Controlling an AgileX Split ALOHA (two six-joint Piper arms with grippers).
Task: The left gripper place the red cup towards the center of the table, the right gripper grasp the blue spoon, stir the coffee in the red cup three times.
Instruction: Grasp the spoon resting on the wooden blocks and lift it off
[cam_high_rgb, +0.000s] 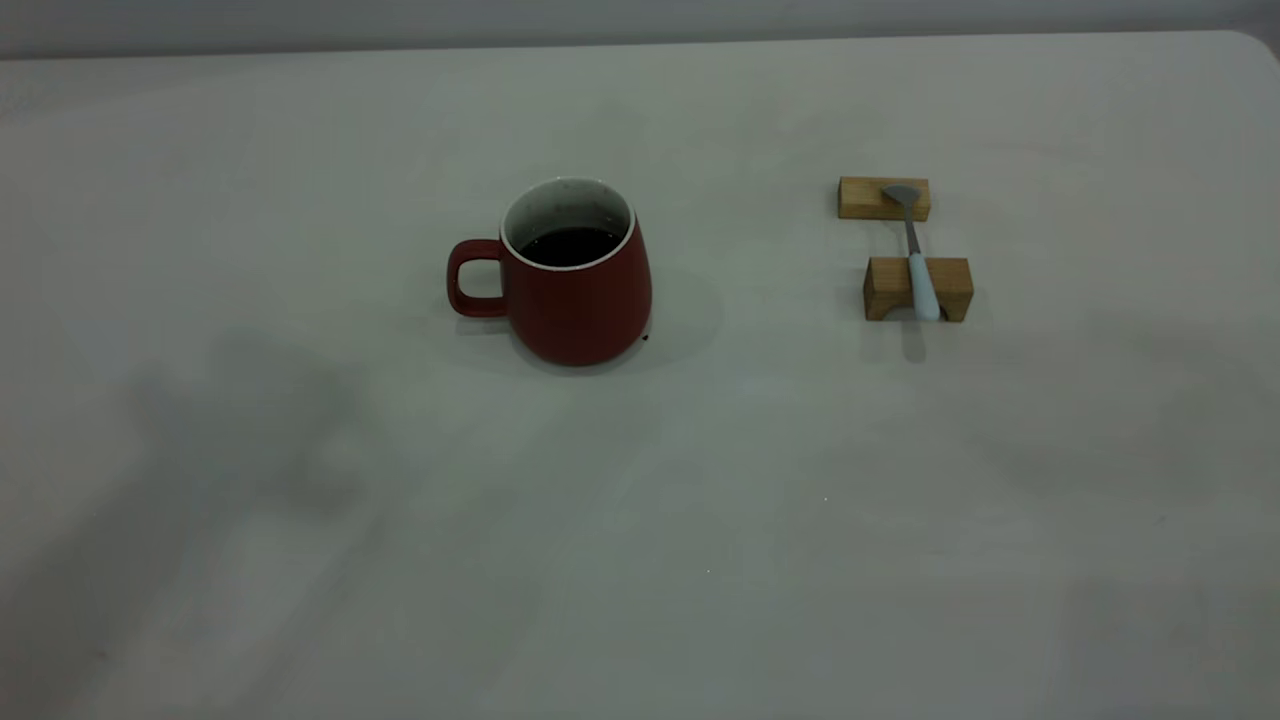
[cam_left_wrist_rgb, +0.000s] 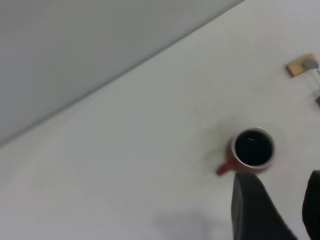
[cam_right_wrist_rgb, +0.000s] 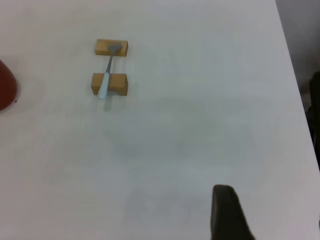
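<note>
Upright red cup (cam_high_rgb: 578, 290) holds dark coffee (cam_high_rgb: 570, 245); blue spoon (cam_high_rgb: 916, 260) lies well apart.

A broad off-white table (cam_high_rgb: 700, 560) fills the room's view, with a rounded far right corner. Beyond its far edge runs a plain grey wall (cam_high_rgb: 600, 18). Soft shadows lie near left.

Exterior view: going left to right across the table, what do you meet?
Red cup's handle → red cup holding the coffee → two wooden blocks with the blue spoon lying across them.
</note>
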